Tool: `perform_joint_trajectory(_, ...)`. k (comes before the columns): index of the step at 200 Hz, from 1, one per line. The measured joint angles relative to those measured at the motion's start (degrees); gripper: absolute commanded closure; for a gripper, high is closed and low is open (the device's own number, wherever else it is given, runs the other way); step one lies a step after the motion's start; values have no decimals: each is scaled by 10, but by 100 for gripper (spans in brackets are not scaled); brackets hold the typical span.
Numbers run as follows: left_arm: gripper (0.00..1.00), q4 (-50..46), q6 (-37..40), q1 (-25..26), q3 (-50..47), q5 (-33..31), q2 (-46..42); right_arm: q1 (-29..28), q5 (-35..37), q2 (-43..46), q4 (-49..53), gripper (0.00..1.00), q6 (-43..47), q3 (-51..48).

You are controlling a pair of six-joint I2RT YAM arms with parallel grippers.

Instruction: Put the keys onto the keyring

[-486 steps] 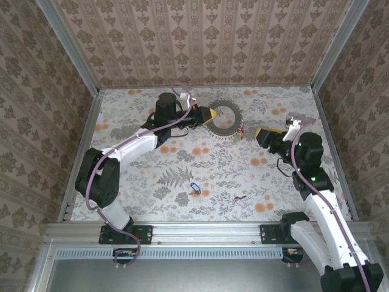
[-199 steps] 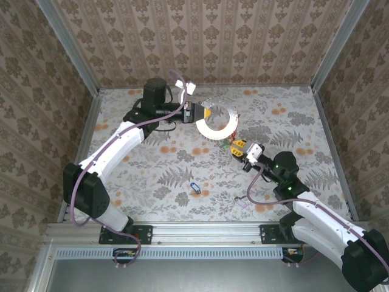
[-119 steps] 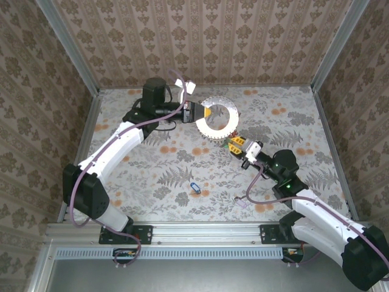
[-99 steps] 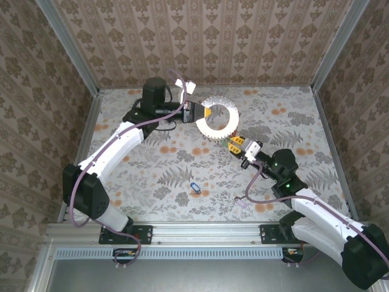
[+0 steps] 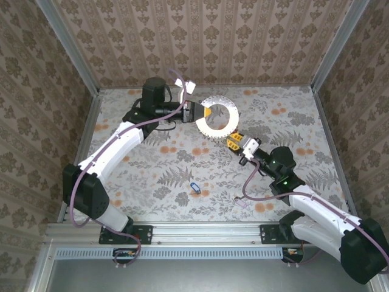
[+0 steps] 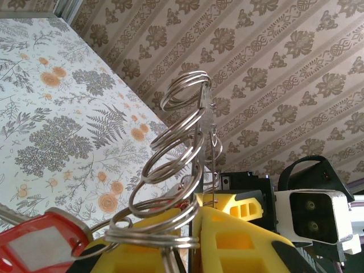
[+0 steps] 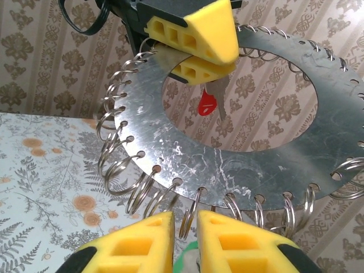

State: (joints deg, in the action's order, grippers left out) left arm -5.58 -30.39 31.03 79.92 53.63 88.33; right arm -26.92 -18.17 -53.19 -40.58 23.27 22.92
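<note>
a couple of seconds ago the keyring [image 5: 214,129] lay low by the left arm and the right arm was off to the right side. now the left gripper [image 5: 203,112] holds the ring raised on edge near the back of the table, unchanged over the last second. its jaws are clamped on the inner rim of the flat metal disc, as the right wrist view shows. a red-tagged key [image 7: 207,102] hangs just behind them.

the right gripper [image 5: 233,142] has swung in and crept up to the ring's lower edge. in its wrist view the jaws stand narrow, with one of the rim's wire loops [image 7: 190,219] in the gap. a green key [image 7: 187,263] shows low between the jaws and seems pinched there, though little of it is visible. this looks like the threading approach for that key, with the loop lined up and the key not yet on it.

two more keys wait well apart from the ring: a blue key [image 5: 194,187] and a pale purple key [image 5: 241,202], both flat on the table [image 5: 152,164].

the table carries a floral print of ferns and orange blooms. patterned brown wallpaper [image 5: 200,42] closes three sides, and an aluminium rail [image 5: 194,231] runs along the near edge.
</note>
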Motion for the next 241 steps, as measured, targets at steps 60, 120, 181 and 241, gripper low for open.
perform_joint_trajectory(60, 100, 0, 0, 0, 0, 0, 0, 0, 19, -12, -2, 84, 6, 2)
perform_joint_trajectory(120, 100, 16, -11, 0, -5, 0, 0, 0, 28, -12, -5, 84, 6, 2)
perform_joint_trajectory(181, 100, 22, -16, 0, -6, 0, 0, 0, 33, -13, -11, 94, 7, 2)
perform_joint_trajectory(241, 100, 27, -27, 0, -14, -17, -3, 0, 45, -14, -12, 100, 0, 2)
